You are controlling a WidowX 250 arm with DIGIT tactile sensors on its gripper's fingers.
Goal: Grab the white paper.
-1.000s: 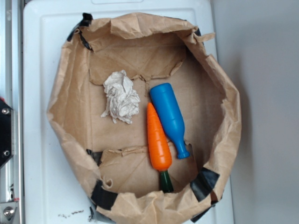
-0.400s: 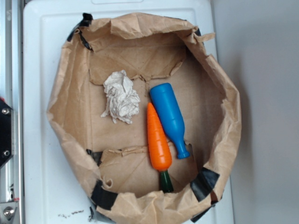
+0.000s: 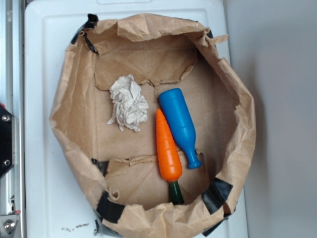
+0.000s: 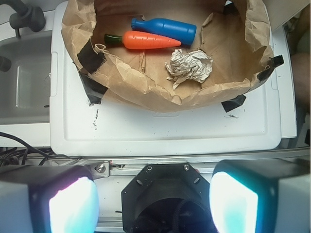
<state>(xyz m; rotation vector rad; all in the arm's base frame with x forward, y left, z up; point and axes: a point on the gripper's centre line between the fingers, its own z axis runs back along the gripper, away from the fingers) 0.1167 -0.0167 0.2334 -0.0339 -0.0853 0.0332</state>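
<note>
White paper in bag: light, soft, crushable; I'd pinch across wad's middle. Fingers spread apart, empty, well short.

One wad of white paper, one orange toy carrot, one blue toy bottle, all counted inside one brown paper bag on one white worktop.
</note>
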